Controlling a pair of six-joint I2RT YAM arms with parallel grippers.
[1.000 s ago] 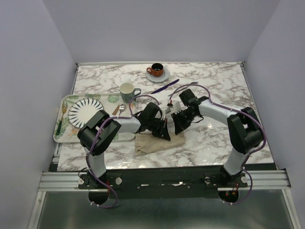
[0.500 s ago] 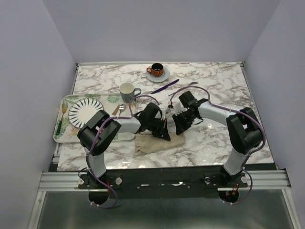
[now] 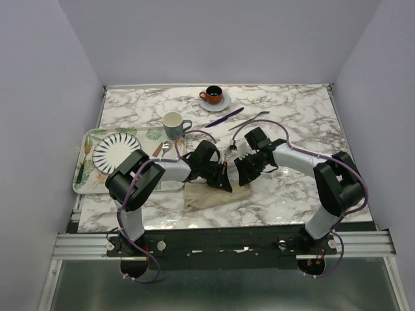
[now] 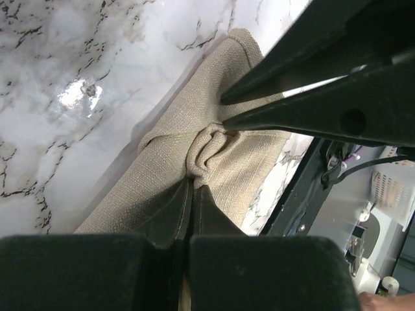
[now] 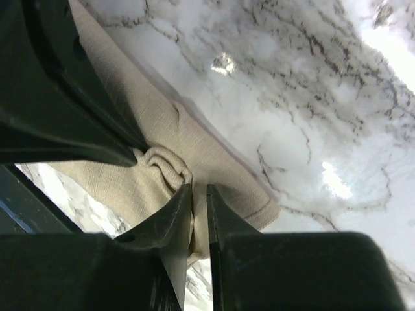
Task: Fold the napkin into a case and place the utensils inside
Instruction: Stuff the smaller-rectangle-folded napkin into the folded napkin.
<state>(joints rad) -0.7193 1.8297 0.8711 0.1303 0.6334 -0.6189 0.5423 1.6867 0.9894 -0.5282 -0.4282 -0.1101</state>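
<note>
The napkin (image 3: 217, 194) lies rumpled on the desk (image 3: 292, 194) near its front edge, between the two arms. The left tool (image 4: 192, 189) is clamped together on a raised fold of the cloth. The right tool (image 5: 198, 194) stands narrowly apart, its tips at the same bunch from the opposite side.

The napkin (image 3: 217, 194) is a plain tan cloth. It lies near the front of the table (image 3: 292, 194), folded over and bunched up in the middle. The purple knife (image 3: 224, 117) and silver fork (image 3: 249, 120) lie farther back, close together.
</note>
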